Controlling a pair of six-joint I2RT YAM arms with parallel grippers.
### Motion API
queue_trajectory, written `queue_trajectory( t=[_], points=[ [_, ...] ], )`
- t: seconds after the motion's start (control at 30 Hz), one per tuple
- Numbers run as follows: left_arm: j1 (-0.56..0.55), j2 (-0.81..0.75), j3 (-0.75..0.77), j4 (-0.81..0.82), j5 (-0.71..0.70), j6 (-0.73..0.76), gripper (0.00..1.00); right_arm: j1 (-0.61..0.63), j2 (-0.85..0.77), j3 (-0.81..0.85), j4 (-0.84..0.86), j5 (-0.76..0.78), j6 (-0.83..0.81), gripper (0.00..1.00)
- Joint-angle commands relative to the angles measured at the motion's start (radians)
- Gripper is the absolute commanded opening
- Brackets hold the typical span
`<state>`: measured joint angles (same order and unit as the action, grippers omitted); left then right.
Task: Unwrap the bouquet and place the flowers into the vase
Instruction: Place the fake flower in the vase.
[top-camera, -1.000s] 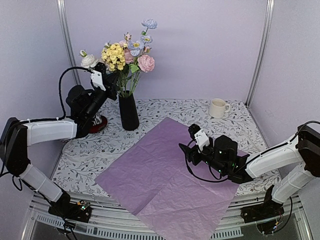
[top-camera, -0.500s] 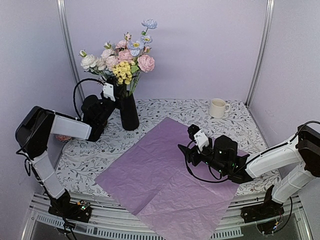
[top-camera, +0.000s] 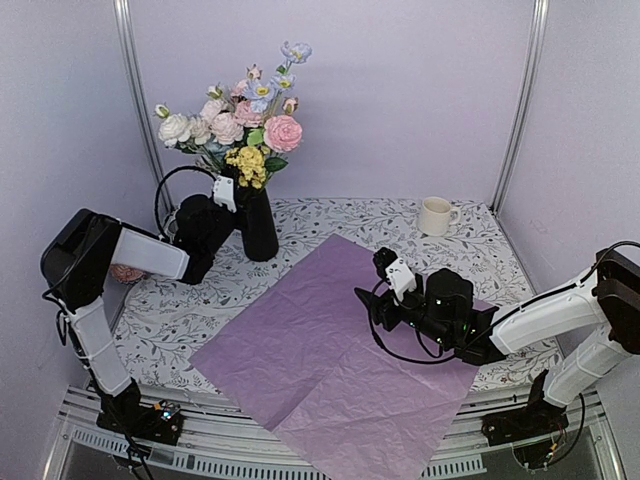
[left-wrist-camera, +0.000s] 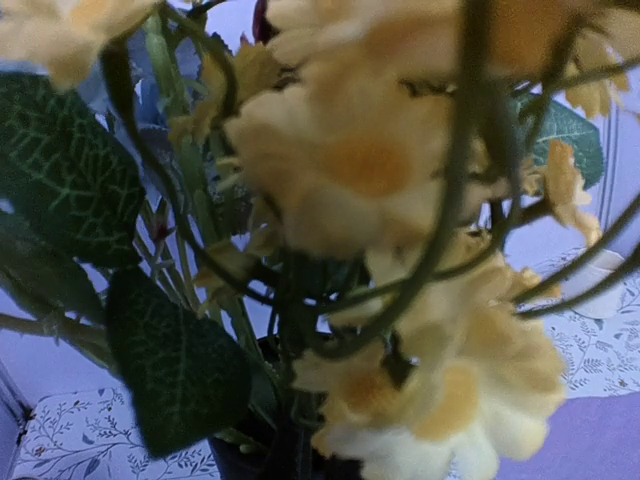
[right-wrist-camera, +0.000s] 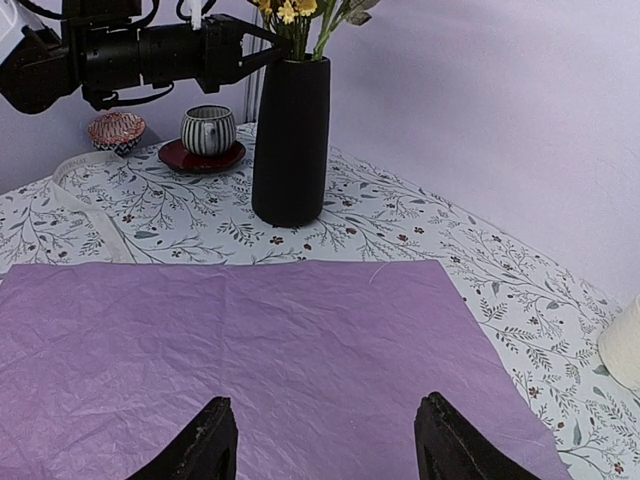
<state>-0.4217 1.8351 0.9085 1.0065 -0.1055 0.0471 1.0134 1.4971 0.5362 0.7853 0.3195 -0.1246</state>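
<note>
The flowers (top-camera: 240, 120) stand in the tall black vase (top-camera: 257, 222). The vase is at the back left of the surface (top-camera: 180, 300), which is white with little leaves drawn on it. There are pink, white, pale blue and yellow blooms. Most of them are high above the vase. The yellow bunch sits lower, just over the vase's mouth.

The left pincer (top-camera: 228, 188) is right beside the top of the vase, next to the green stems. It is clenched tight. I cannot tell if a stem is caught in it. In the left wrist view the yellow blooms (left-wrist-camera: 400, 250) are very near and blurry. Big dark green leaves (left-wrist-camera: 180, 370) hang to the left of them. The pincer's own fingers do not show there.

A big purple paper sheet (top-camera: 330, 350) lies flat and spread out in the middle of the surface. One corner points toward the vase but does not touch it. Its near corner hangs over the front edge.

The right pincer (right-wrist-camera: 325, 415) is well above the right part of the paper. Its two black fingers are spread apart and nothing is between them. It points toward the vase from far off.

A cream mug (top-camera: 434, 215) stands at the back right, well away from the paper. Behind and to the left of the vase, in the right wrist view, a striped cup (right-wrist-camera: 209, 128) sits on a red saucer (right-wrist-camera: 200, 160). A small red patterned bowl (right-wrist-camera: 116, 130) is just beside them.
</note>
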Motion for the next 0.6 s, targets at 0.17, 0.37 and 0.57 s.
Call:
queue_trajectory(
  t=[0.17,0.37,0.57],
  points=[
    [0.010,0.062,0.011,-0.152,0.032,-0.067,0.00,-0.002,-0.012,0.016,-0.011,0.001,0.003,0.62],
    [0.010,0.046,0.000,-0.156,0.030,-0.063,0.00,-0.003,-0.009,0.018,-0.012,0.004,0.001,0.63],
    [0.011,0.021,-0.006,-0.184,0.086,-0.031,0.00,-0.004,-0.010,0.015,-0.012,0.006,-0.001,0.63]
  ],
)
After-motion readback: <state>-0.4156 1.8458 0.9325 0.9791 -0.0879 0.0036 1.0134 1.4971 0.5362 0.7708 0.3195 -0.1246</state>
